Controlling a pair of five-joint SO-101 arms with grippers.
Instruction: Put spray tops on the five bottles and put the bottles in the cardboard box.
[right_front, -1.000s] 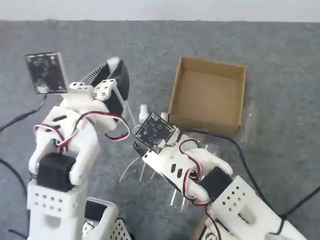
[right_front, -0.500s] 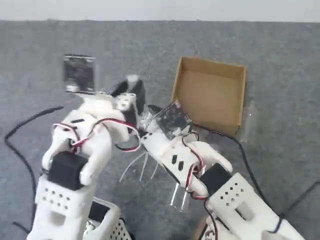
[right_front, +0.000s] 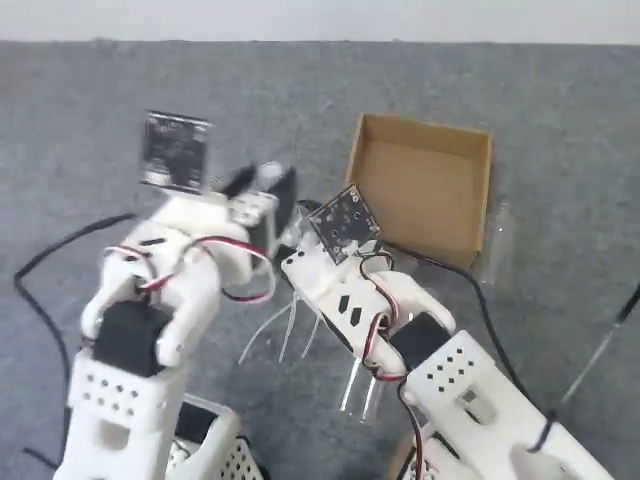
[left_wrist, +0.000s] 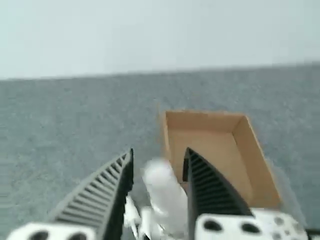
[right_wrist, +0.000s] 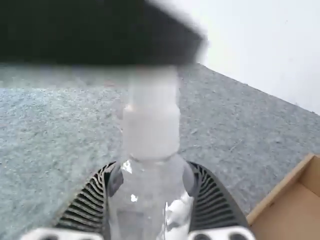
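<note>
My right gripper (right_wrist: 152, 172) is shut on a clear bottle (right_wrist: 145, 205), held upright left of the cardboard box (right_front: 420, 190). A white spray top (right_wrist: 150, 120) sits at the bottle's neck. My left gripper (left_wrist: 160, 155) is opening around that spray top (left_wrist: 161, 187) from above, and one of its black fingers (right_wrist: 100, 30) crosses over the top. In the high view the left gripper (right_front: 266, 180) meets the right gripper (right_front: 297, 240) just left of the box's near corner. The box holds nothing that I can see.
Several loose spray tops with thin tubes (right_front: 285, 325) lie on the grey carpet between the arms. A clear bottle (right_front: 500, 240) lies right of the box. A white, holed part of the robot stands by the left arm's base. Cables (right_front: 480, 300) trail near the box.
The left arm swung right with the spray top, from left of the bottle to over its neck. The right gripper lifted and tilted the bottle toward it.
</note>
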